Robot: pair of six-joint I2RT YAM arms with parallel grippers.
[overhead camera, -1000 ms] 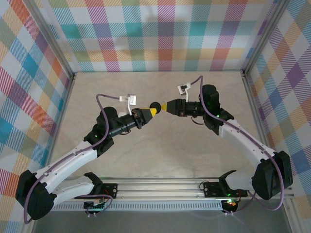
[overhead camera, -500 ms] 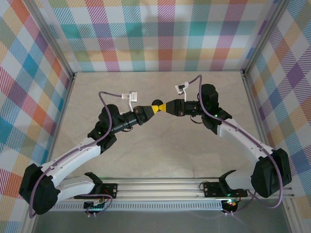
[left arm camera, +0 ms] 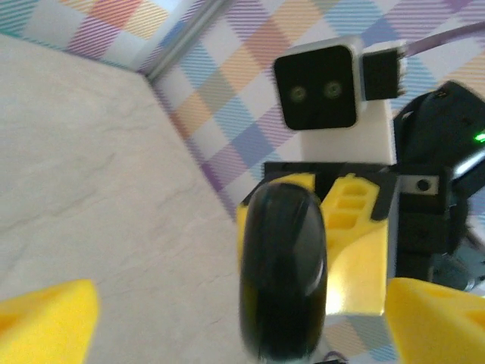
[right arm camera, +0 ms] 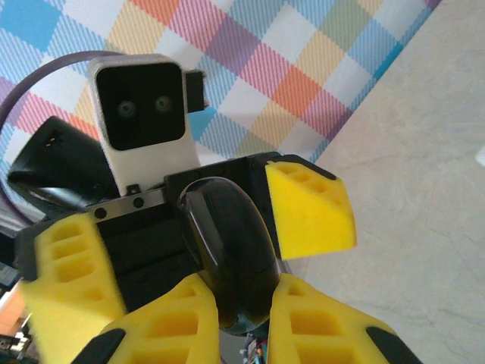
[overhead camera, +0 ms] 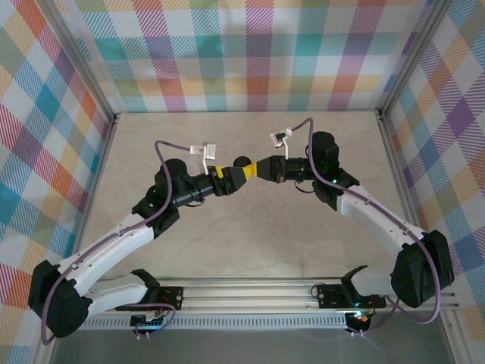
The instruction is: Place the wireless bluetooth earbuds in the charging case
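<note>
The right gripper [right arm camera: 236, 292] is clamped on a black charging case [right arm camera: 227, 243], holding it up off the table [overhead camera: 250, 243]. The left gripper [left arm camera: 242, 311] faces it with jaws spread wide, the case between its fingers [left arm camera: 45, 322] and clear of both.

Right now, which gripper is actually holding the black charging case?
The right gripper: it is clamped on the black charging case, while the left gripper stands wide open around it.

Glossy black plastic is seen on the charging case [right arm camera: 223, 243] within the right pincer [right arm camera: 242, 292], whose fingers [right arm camera: 326, 330] are matt yellow; the table [left arm camera: 83, 174] below it looks smooth, matt.
</note>
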